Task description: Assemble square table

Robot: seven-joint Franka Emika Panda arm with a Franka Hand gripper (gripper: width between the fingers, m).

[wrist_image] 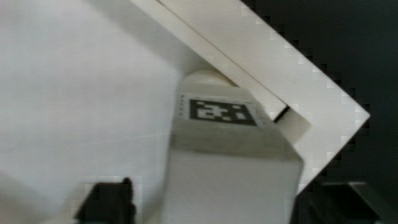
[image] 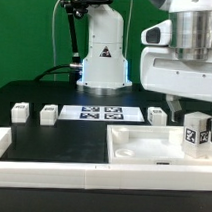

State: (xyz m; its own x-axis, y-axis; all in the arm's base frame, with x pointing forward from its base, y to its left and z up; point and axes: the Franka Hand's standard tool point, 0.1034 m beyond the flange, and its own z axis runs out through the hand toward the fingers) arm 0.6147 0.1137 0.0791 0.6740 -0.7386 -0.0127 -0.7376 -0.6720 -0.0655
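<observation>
Near the middle of the frame a white post (wrist_image: 228,165) stands on the slab (wrist_image: 71,90), tucked into the corner where two stretches of its raised rim (wrist_image: 267,60) meet; the post's black-and-white tag (wrist_image: 222,110) faces the camera. At the frame's edge the gripper (wrist_image: 228,205) shows two dark fingertips (wrist_image: 111,200), one either side of the post, both pressed against it
</observation>
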